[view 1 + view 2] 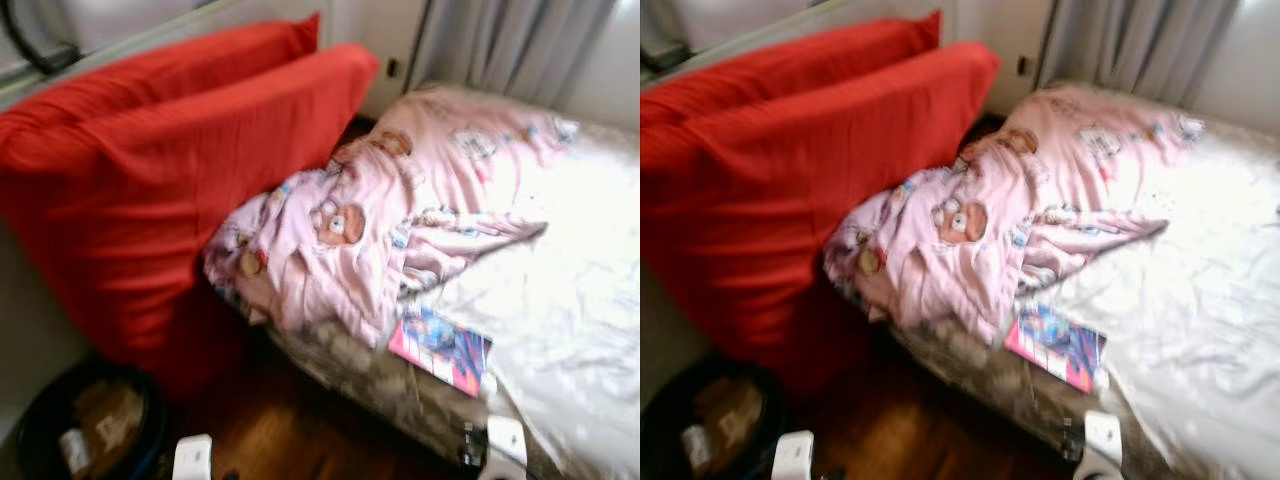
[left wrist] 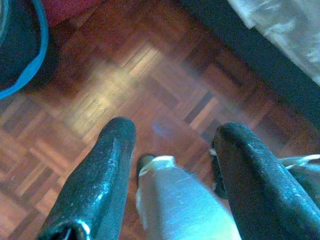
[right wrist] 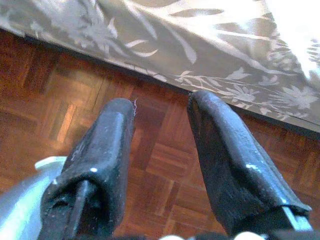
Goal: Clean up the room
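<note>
Left eye view. Bed with pale sheet, taken as landmark. Pink bear-print duvet bunched across its head end. Two red cushions lean beside the bed, against the wall. Colourful magazine lies on the bed's near edge, just below the duvet; cover writing too blurred to read. Dark bin stands on the parquet floor, beyond the cushions from the bed. Grey curtain hangs behind the bed.

Right eye view. Same scene; no brand or label legible anywhere.

Left wrist view. Left gripper hangs over the floor beside the bed, fingers parted, holding nothing. Bin rim with blue edge near one corner.

Right wrist view. Right gripper hangs over the floor next to the bed's floral valance, fingers spread, empty.

Hazards, judged. The magazine sits at the bed's edge; a clumsy approach could push it onto the floor. Motion blur suggests the head is moving; reaching before settling risks a missed grasp. Loose duvet folds could snag a finger.
</note>
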`<state>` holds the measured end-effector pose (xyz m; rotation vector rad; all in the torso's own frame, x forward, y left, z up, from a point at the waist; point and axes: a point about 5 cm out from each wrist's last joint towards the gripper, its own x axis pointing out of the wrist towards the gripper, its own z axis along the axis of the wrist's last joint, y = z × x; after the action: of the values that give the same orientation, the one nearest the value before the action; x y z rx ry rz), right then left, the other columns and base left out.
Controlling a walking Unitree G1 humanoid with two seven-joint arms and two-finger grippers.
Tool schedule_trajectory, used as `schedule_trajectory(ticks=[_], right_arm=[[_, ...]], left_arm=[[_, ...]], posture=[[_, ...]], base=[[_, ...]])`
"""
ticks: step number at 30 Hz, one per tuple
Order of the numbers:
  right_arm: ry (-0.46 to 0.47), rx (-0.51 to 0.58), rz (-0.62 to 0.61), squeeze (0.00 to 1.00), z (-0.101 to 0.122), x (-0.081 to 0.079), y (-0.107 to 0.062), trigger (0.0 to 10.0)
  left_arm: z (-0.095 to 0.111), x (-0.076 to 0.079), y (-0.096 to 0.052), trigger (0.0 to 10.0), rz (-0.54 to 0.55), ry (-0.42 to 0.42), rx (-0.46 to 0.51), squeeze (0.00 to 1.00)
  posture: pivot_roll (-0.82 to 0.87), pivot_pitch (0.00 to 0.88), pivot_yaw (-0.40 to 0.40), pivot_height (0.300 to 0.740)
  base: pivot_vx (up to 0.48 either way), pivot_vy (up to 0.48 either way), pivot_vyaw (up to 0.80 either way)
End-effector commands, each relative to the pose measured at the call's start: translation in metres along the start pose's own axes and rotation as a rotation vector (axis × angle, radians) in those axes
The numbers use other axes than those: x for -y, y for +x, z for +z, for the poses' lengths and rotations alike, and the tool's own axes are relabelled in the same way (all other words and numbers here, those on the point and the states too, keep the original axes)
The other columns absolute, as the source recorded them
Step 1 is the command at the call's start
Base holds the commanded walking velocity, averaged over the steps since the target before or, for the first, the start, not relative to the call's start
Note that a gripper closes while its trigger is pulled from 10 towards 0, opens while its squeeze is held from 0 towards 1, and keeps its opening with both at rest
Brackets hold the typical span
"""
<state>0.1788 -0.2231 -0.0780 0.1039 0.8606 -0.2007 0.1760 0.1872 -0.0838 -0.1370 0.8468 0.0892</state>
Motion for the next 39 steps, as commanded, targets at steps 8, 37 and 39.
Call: schedule_trajectory(ticks=[8, 37, 39], right_arm=[[-0.029, -0.066, 0.056, 0.0, 0.0228, 0.0075, 0.0059, 10.0], [-0.025, 0.002, 0.058, 0.0, 0.0288, 0.0047, 0.0064, 10.0], [-0.033, -0.001, 0.058, 0.0, 0.0284, 0.0049, 0.0063, 10.0]], left_arm=[[0.0052, -0.0378, -0.0024, 10.0, 0.132, 0.143, -0.101, 0.0], [0.006, -0.0388, -0.0032, 10.0, 0.144, -0.018, -0.048, 0.0], [0.0055, -0.0388, -0.0033, 10.0, 0.144, -0.019, -0.05, 0.0]], posture=[[0.0, 0.0, -0.038, 0.74], [0.01, 0.0, -0.019, 0.74], [0.01, 0.0, -0.018, 0.74]], base=[[0.0, 0.0, -0.77], [0.0, 0.0, -0.18], [0.0, 0.0, 0.0]])
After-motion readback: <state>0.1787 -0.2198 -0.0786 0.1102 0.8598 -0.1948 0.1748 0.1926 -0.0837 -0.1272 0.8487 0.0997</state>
